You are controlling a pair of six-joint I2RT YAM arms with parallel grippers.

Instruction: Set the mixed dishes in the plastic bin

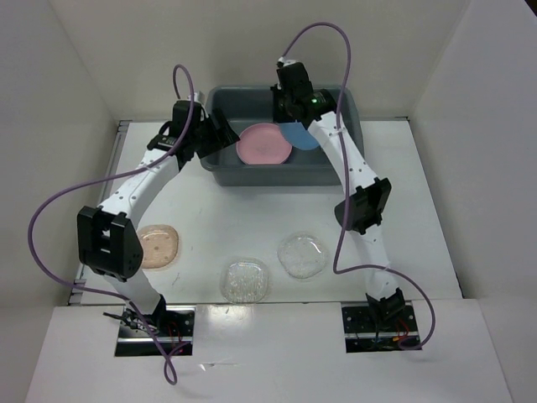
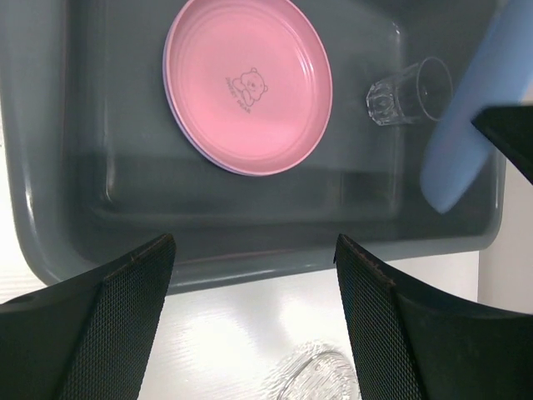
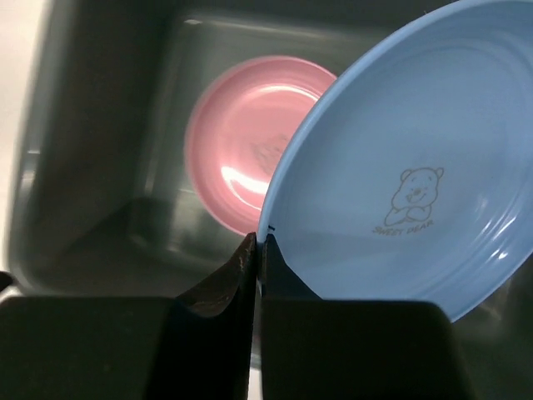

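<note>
The grey-blue plastic bin stands at the back of the table. A pink plate lies flat inside it, also in the left wrist view, with a lilac edge showing under its left side. A small clear cup lies on its side in the bin. My right gripper is shut on the rim of a blue plate and holds it tilted above the bin. My left gripper is open and empty over the bin's near wall.
On the table in front of the bin lie a peach squarish plate at the left and two clear textured dishes in the middle. One clear dish shows below my left fingers. White walls enclose the table.
</note>
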